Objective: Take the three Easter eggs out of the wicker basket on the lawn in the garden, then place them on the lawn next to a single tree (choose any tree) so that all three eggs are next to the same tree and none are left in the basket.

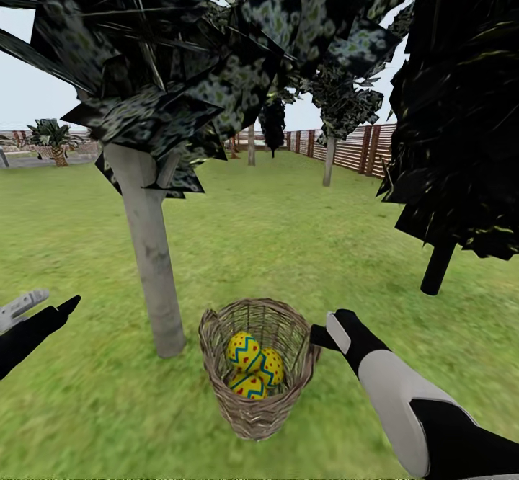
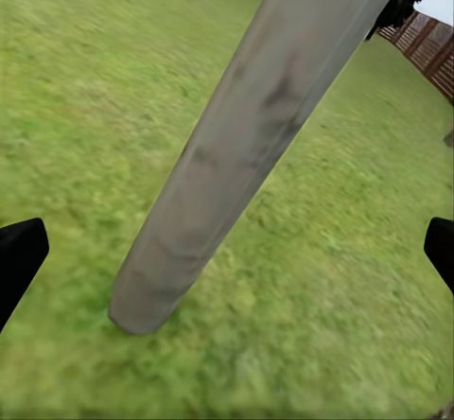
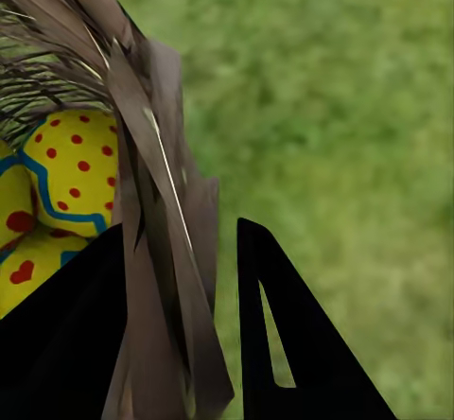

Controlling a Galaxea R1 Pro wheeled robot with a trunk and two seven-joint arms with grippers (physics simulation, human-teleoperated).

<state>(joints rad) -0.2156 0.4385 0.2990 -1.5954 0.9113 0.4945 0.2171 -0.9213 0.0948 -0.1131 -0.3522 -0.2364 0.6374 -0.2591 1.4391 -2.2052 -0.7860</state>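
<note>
The wicker basket is held up off the lawn just right of a pale grey tree trunk. Three yellow Easter eggs with blue zigzags lie inside it: one at the left, one to its right, one nearest me. My right gripper is at the basket's right rim. In the right wrist view the right gripper straddles the basket wall, one finger inside and one outside, shut on it, with the eggs beside it. My left gripper hangs open left of the trunk.
A black-trunked dark tree stands to the right. More pale-trunked trees and a brown slat fence lie farther back. Low foliage hangs overhead. Open grass spreads to the left and beyond the basket.
</note>
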